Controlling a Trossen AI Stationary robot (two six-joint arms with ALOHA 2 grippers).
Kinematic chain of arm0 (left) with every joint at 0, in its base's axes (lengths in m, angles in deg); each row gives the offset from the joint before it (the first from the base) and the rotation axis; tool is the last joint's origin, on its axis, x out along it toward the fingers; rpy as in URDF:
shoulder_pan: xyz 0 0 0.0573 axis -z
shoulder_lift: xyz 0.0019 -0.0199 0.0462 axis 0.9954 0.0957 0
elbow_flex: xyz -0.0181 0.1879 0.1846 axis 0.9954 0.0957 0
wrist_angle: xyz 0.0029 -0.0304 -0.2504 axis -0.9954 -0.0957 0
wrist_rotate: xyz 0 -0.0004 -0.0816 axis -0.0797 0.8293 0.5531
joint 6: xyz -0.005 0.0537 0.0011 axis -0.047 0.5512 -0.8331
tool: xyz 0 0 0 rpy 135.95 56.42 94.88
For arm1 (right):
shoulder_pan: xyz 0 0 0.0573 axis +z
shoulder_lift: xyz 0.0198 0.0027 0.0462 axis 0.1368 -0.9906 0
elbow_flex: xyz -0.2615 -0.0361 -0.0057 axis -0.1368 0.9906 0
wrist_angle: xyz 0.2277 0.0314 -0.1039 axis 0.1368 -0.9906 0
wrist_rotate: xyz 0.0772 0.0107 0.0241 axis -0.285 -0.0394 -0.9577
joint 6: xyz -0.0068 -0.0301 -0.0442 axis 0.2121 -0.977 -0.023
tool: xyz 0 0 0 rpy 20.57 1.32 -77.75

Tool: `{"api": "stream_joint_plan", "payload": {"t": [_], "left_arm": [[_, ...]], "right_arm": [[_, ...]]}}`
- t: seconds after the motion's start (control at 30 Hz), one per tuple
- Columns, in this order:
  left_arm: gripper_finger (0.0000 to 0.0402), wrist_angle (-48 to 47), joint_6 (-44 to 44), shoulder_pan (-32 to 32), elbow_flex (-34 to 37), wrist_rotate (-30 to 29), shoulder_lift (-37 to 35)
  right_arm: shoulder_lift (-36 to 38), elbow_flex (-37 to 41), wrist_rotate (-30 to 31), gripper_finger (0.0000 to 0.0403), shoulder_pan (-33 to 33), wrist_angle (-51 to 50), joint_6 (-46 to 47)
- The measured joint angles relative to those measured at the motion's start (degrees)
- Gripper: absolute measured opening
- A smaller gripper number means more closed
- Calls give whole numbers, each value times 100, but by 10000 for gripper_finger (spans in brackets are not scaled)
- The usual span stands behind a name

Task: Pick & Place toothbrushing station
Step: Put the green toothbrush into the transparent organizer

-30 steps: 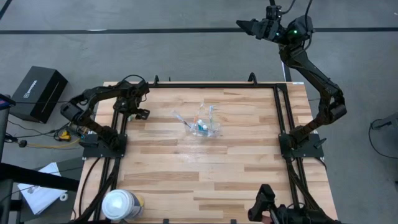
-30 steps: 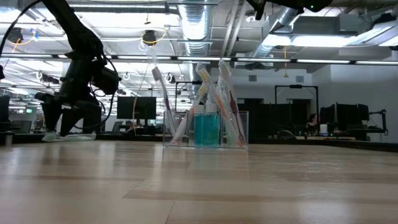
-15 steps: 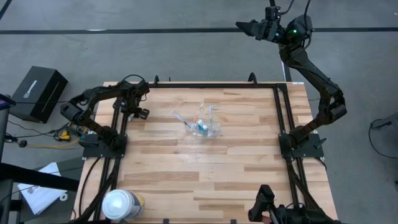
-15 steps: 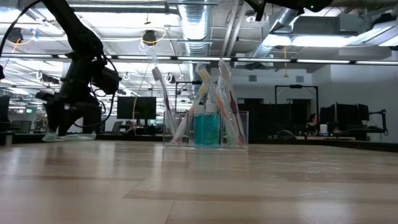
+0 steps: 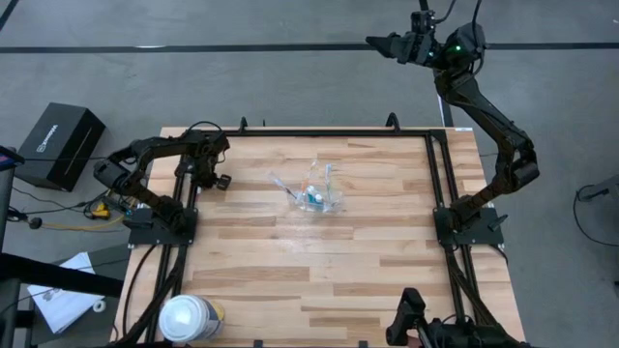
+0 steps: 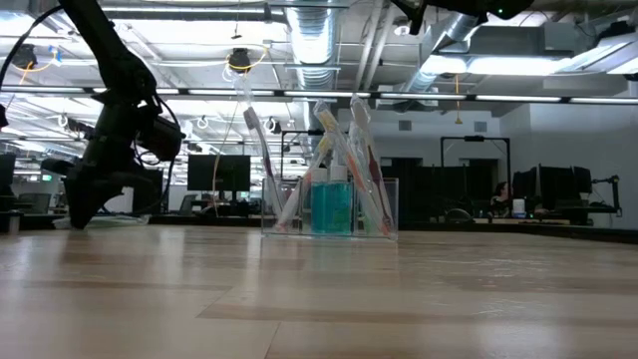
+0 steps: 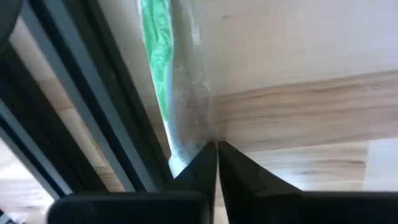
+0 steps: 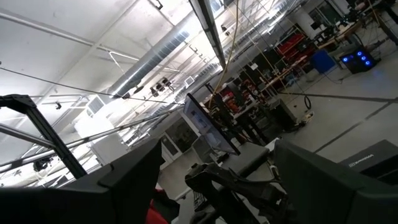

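**Two arms, one clear cup of brushes, one green toothbrush at the table edge**

Item 1. Clear plastic cup [image 5: 319, 196], standing upright near the middle of the wooden table [image 5: 368, 261]. In the low view the cup [image 6: 329, 207] holds several slim toothbrushes [image 6: 334, 160] leaning at angles, their heads above the rim, with a blue-tinted tube [image 6: 332, 204] among them.

Item 2. Green translucent toothbrush [image 7: 163, 81], lying on the wood just beside the dark frame rail [image 7: 93, 118] at the table's left edge, well apart from the cup.

Item 3. Left gripper [image 5: 215, 180], low over the left edge of the table. In the left wrist view its fingers [image 7: 200, 168] are pressed together to a narrow point, tips touching; the tips meet at the end of the green toothbrush, though whether they pinch it cannot be told.

Item 4. Right gripper [image 5: 382, 42], raised high beyond the far right corner of the table, fingers spread wide, holding nothing.

Item 5. White cylindrical canister [image 5: 186, 319], at the near left corner of the table.

Item 6. Black box [image 5: 60, 145], on the floor left of the table.
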Motion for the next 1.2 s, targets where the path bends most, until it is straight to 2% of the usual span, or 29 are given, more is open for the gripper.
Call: {"api": "stream_joint_plan", "payload": {"t": [0.23, 0.47, 0.7, 0.83, 1.2], "left_arm": [[1, -116, 25, 125, -17, 605, -146], [0, -195, -474, 396, -496, 764, -1048], [0, -833, -852, 545, -1139, 931, -1742], [0, -895, -1108, 681, -1534, 1263, -2007], [0, -900, -1618, 1212, -3174, 1338, -2157]], "right_arm": [[0, 0, 4, 301, 0, 1, -65], [0, 0, 33, 301, -3, 2, -182], [0, 0, 170, 301, 0, 2, -264], [0, 0, 172, 301, 0, 2, -290], [0, 0, 170, 301, 0, 2, -409]]}}
